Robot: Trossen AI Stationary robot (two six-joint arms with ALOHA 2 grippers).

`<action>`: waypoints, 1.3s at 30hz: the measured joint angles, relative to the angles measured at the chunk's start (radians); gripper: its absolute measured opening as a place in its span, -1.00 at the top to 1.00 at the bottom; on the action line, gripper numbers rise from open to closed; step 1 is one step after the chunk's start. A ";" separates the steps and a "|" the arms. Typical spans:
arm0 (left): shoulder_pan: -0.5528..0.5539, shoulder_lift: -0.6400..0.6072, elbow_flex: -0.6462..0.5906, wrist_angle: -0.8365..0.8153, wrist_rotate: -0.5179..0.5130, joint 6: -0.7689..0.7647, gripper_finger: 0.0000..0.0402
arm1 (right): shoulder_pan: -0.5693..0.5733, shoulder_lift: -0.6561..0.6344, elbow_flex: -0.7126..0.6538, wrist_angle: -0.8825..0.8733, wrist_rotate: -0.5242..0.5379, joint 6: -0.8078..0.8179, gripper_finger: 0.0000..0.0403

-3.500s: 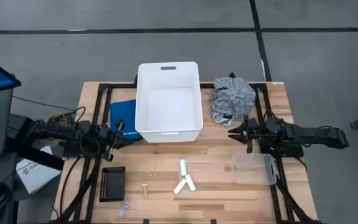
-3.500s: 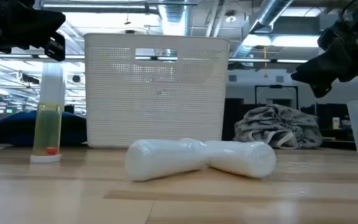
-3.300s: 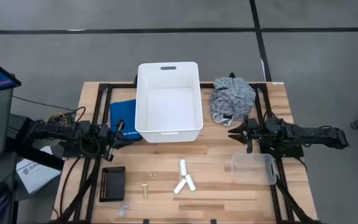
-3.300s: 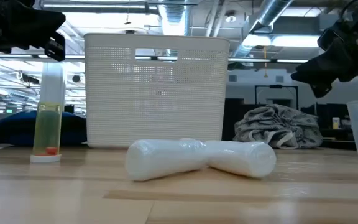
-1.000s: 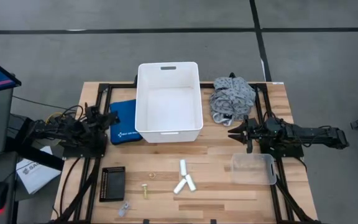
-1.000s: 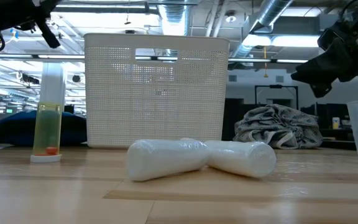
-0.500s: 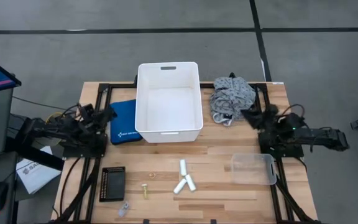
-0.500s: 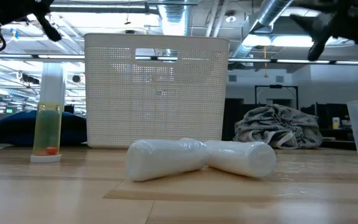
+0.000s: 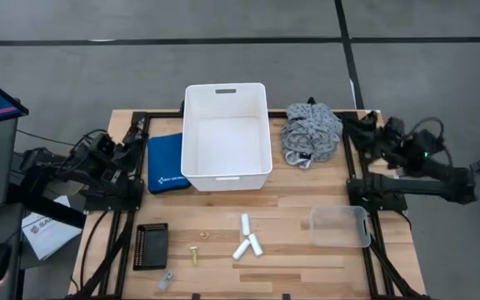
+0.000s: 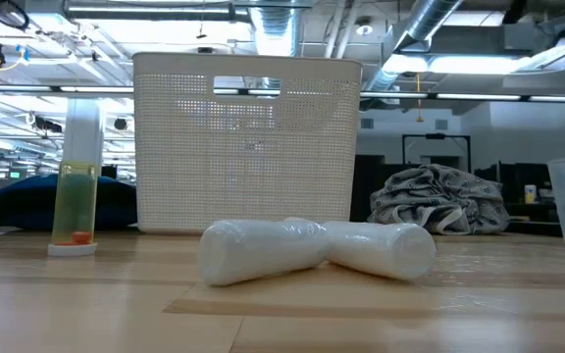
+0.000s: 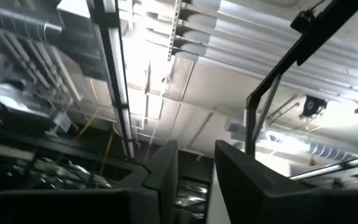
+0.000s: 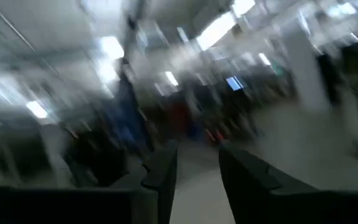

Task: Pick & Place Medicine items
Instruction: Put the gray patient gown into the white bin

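Observation:
Three small white cylinders, the medicine items (image 9: pixel 247 237), lie on their sides on the wooden table near its near edge; in the low view (image 10: pixel 317 249) two show, crossing each other. The white bin (image 9: pixel 226 171) stands beyond them at the table's middle. My left gripper (image 9: pixel 137 135) is raised over the table's left edge, open and empty; its wrist view (image 11: pixel 196 149) looks up at the ceiling. My right gripper (image 9: pixel 347 124) is raised near the far right corner, open and empty; its wrist view (image 12: pixel 197 152) looks into the room. Neither gripper shows in the low view.
A grey patterned cloth bundle (image 9: pixel 310 133) lies right of the bin, a blue pouch (image 9: pixel 165 162) left of it. A clear plastic container (image 9: pixel 340 226) sits near right. A black tray (image 9: pixel 150 246) and a yellow-filled tube (image 10: pixel 78 186) are near left.
Both arms have risen and tipped their grippers upward. My left gripper has drawn back toward the table's left edge and up. My right gripper has gone up and toward the far right corner, leaving the low view. The cylinders have not moved.

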 joint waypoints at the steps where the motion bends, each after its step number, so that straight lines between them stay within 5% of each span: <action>1: 0.000 0.008 0.014 0.000 0.000 0.016 0.44 | -0.013 0.050 0.078 -0.148 0.026 -0.001 0.40; 5: 0.000 0.025 0.049 0.001 -0.023 0.084 0.23 | -0.100 0.261 0.320 -0.646 0.052 0.053 0.30; 8: 0.000 0.029 0.061 -0.002 -0.037 0.101 0.04 | -0.193 0.395 0.403 -0.796 -0.003 0.064 0.23; 21: 0.000 0.056 0.079 -0.011 -0.130 0.117 -0.29 | -0.667 0.835 0.418 -0.862 -0.332 -0.209 0.24; 27: 0.000 0.072 0.079 -0.013 -0.137 0.116 -0.32 | -0.694 0.952 0.418 -0.890 -0.321 -0.384 0.16; 34: 0.000 0.093 0.079 -0.008 -0.143 0.109 -0.33 | -0.714 1.134 0.418 -0.843 -0.313 -0.401 -0.06; 39: 0.000 0.098 0.078 0.017 -0.145 0.109 -0.31 | -0.744 1.246 0.418 -0.879 -0.281 -0.409 0.13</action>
